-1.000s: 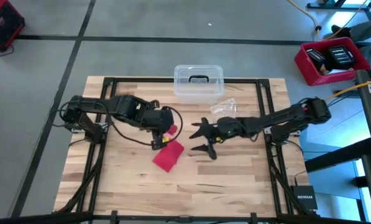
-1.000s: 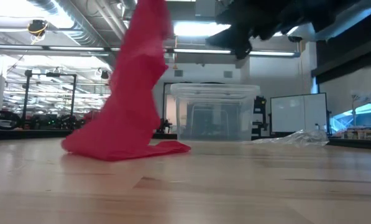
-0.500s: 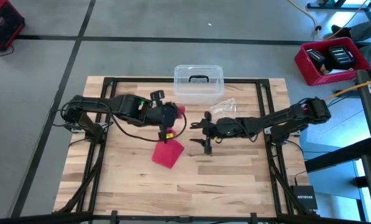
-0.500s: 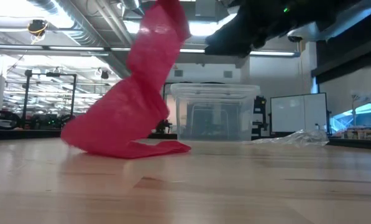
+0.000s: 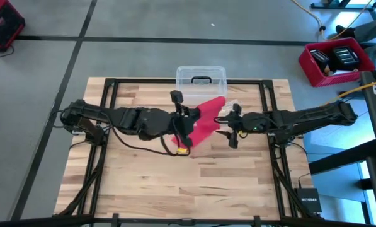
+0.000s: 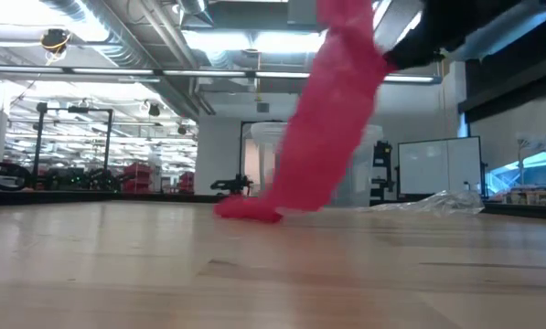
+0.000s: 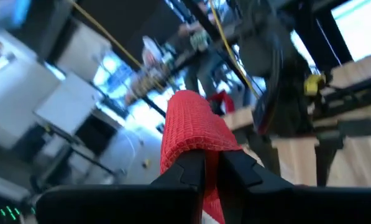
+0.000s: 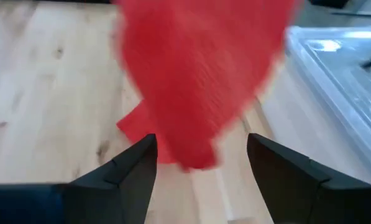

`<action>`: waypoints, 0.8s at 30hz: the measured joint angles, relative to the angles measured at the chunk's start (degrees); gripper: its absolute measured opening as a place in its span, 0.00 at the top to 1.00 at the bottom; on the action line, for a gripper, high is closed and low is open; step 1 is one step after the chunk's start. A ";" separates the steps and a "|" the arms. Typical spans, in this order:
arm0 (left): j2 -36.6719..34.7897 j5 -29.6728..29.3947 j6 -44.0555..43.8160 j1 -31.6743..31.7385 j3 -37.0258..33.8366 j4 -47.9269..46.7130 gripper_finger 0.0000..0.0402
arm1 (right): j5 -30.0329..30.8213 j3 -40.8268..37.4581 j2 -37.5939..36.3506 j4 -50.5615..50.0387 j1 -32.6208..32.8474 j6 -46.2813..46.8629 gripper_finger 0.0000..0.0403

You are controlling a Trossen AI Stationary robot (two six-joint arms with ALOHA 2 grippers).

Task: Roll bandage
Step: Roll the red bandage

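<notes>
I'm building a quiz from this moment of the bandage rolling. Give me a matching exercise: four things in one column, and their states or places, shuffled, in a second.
Column 1:
1. bandage
2. left gripper
3. right gripper
4. clear box

Column 2:
A. open, facing the red fabric
B. at the table's far edge
C. shut on the red fabric
D. hanging lifted, lower end on the table

Pairs: 1-D, 2-C, 3-A, 4-B

The bright red soft fabric bandage (image 5: 203, 118) hangs unrolled from my left pincer (image 7: 211, 163), slanting down mid-table, its lower end bunched on the wood.
</notes>
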 joint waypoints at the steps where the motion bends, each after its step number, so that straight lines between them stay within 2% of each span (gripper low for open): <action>1: -0.10 0.02 1.32 -0.22 0.00 1.01 0.96 | 0.34 -1.52 -0.74 1.50 0.00 0.04 0.38; 5: -0.16 0.07 2.82 -0.74 0.00 1.86 0.96 | -0.30 -9.86 -2.28 13.88 -0.02 0.10 0.38; 7: -0.12 0.09 2.76 -0.63 0.00 1.83 0.96 | -3.47 -14.32 -2.20 22.92 -0.03 0.78 0.38; 10: -0.12 0.07 2.56 -0.16 0.00 2.26 0.96 | -8.42 -20.50 -0.33 38.79 -0.02 2.70 0.38; 13: -0.12 0.34 2.49 0.39 0.00 2.45 0.96 | -8.38 -24.71 2.65 50.15 0.02 3.07 0.38; 17: -0.12 3.11 0.97 1.13 0.00 2.47 0.96 | -5.82 -25.98 6.76 56.68 0.00 2.94 0.38; 24: -0.12 4.20 -0.25 1.83 0.00 2.48 0.96 | -6.71 -25.84 11.11 65.37 0.00 1.24 0.38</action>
